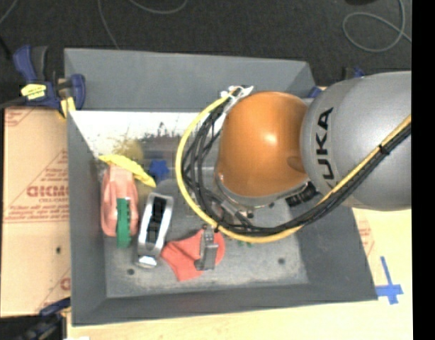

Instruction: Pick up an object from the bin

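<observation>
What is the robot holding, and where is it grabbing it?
Cannot tell. The gripper is down at the right end of the red thing, but whether it grips it is unclear.

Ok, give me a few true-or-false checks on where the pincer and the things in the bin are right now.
1. The pincer is over the red crumpled thing near the bin's front wall. True.
2. The silver-and-black stapler-like thing lies to the right of the red one. False: it lies to its left, towards the bin's middle.
3. A green thing lies against the pink thing on the bin's left side. True.
4. The yellow thing lies in the bin's front right corner. False: it is at the back left, just above the pink thing.
</observation>
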